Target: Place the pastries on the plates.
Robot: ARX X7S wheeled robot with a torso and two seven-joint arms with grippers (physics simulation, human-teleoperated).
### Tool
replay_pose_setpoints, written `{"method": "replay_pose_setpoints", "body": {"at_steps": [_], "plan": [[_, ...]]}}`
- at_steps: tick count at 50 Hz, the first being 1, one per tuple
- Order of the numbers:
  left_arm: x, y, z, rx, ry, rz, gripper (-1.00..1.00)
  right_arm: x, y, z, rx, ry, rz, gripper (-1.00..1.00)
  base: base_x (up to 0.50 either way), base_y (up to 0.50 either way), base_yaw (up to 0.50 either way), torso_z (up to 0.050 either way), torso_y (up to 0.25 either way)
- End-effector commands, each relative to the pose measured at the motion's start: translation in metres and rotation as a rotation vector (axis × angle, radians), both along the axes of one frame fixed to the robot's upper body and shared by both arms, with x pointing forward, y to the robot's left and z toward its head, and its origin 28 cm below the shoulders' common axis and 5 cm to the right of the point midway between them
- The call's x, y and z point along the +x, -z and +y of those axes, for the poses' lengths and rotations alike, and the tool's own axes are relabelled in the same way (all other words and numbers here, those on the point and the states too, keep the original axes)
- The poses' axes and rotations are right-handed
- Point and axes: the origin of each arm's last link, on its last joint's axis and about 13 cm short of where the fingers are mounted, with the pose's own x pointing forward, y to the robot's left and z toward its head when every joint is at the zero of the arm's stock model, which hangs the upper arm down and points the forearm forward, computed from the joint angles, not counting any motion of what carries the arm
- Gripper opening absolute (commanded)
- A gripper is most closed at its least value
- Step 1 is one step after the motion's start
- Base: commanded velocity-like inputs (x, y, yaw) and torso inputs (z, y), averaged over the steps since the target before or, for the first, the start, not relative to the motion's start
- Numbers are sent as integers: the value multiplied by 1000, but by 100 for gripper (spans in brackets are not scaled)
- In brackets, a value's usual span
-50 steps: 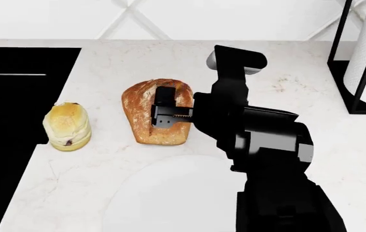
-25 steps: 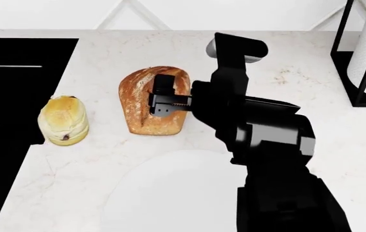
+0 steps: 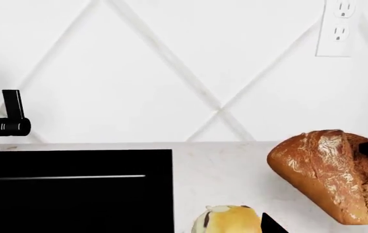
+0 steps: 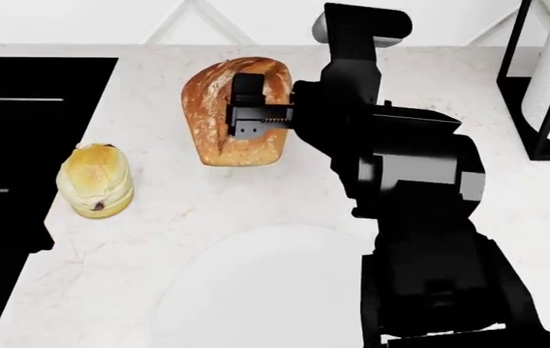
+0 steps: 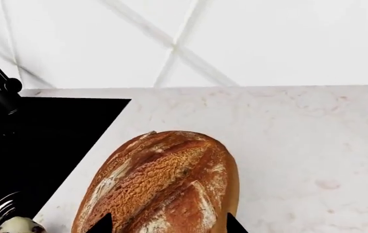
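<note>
Your counter (image 4: 469, 94) is a pale, marbled stone slab with faint brown veining, smooth and flat, with a black sink recess on its left side. On it, close to the robot, lies 1 plate (image 4: 255, 290): round, flat, off-white and unmarked, and bare at this moment. Only this 1 plate shows; the other is out of view, so plan for finding it.

Neither of the 2 pastries is on a plate, so by my reading the task is in its first half. The loaf (image 4: 219, 109) is the bigger piece, an oval with a hard-looking golden-brown crust and floury splits. Your right hand (image 4: 248, 116) has its fingers closed across the loaf's middle, and the left wrist view shows the loaf clear of the counter, tilted, in the air above the far part of the surface. What remains for it is the carry to the plate near you and the release.

The bun (image 4: 95, 181) is small, pale yellow, stacked in soft rounded layers with dark berry spots, and it stands untouched on the counter beside the sink edge. Your left hand is holding nothing.
</note>
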Motion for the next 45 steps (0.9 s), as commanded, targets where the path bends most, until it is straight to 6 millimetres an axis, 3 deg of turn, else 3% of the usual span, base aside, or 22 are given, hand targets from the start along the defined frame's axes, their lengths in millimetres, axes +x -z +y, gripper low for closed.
{"method": "replay_pose_setpoints", "body": {"at_steps": [1,11,16,32,38,45], "plan": [[-11,-4,-1,1,-7,-2,100,-24,-23,-7,2,-41,-48,-100,0,0,0,0,0],[-10,-9,-4,1,1,-9,100,-106,-57,-17,-7,-110,-88,-100,0,0,0,0,0],[-9,-10,-3,-1,1,-8,100,-129,-67,-18,-18,-117,-108,-100,0,0,0,0,0],[-12,-8,-3,-4,-4,-6,100,-200,-41,-29,-46,-127,-69,-100,0,0,0,0,0],[-13,-13,-4,-4,-10,-18,100,-211,-24,-32,-56,-117,-44,-100,0,0,0,0,0],[-13,-12,-4,-5,-11,-16,100,-221,-19,-41,-62,-80,-45,-100,0,0,0,0,0]]}}
